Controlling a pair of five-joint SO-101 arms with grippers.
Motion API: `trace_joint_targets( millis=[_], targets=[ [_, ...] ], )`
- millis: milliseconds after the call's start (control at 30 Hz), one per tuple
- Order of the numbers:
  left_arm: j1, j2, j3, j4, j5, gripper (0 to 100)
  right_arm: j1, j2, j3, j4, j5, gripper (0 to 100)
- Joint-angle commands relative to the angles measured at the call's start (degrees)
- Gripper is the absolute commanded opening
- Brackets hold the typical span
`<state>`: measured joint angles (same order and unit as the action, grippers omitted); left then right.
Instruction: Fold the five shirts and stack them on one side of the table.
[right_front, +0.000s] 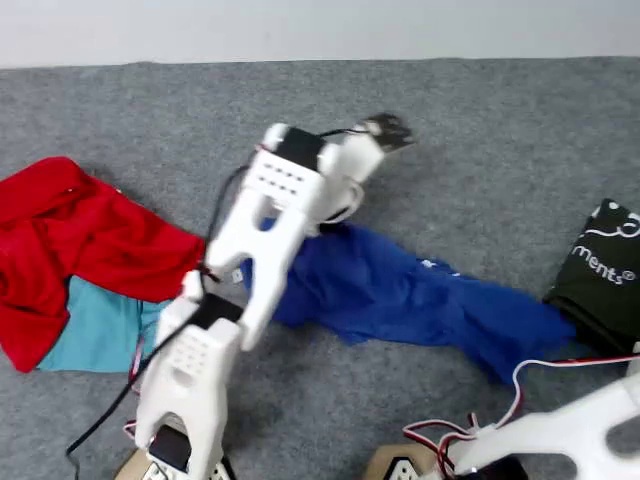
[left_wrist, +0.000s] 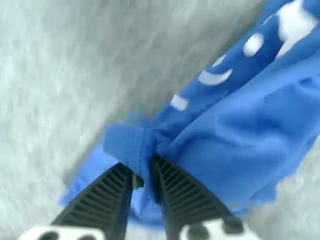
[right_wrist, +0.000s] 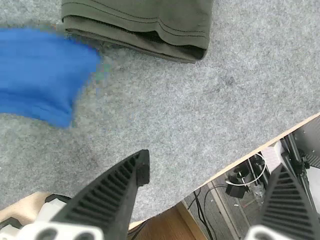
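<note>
The left gripper (left_wrist: 145, 169) was pinched narrow on a bunched fold of the blue shirt (left_wrist: 240, 115), its black ribbed jaws closed on the cloth. The right gripper (right_wrist: 212, 167) was spread wide, gripping no cloth, above the near edge of the grey felt tabletop (right_wrist: 200, 100). White print marked the blue shirt, too blurred to read. The dark shirt (right_front: 605, 275), folded at the right edge, bore white lettering. The blue shirt lay crumpled and stretched across the middle, one end just beside the dark shirt. A red shirt (right_front: 70, 240) lay rumpled at the left, overlapping a teal shirt (right_front: 100, 330). A pale wall (right_front: 300, 30) ran behind the tabletop.
</note>
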<state>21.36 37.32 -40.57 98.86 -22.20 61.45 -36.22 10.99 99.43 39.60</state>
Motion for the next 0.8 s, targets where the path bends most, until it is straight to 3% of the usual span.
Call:
trace_joint_targets(
  millis=[0,200,567,767],
  targets=[
    [-3.87,-8.18,11.3,1.67,-0.44,0,-2.07,-0.4,-2.55,0.75,0.53,36.8],
    [-5.36,-11.69,25.98,1.41,-3.25,0,-6.81,-0.4,-2.55,0.75,0.26,36.8],
    [-0.62,-12.22,30.46,1.41,-2.9,0,-11.65,-0.4,-1.58,2.86,0.44,36.7],
    [-5.19,-12.22,30.81,1.14,-2.9,0,-18.77,-0.48,8.35,3.12,0.44,31.7]
  ],
)
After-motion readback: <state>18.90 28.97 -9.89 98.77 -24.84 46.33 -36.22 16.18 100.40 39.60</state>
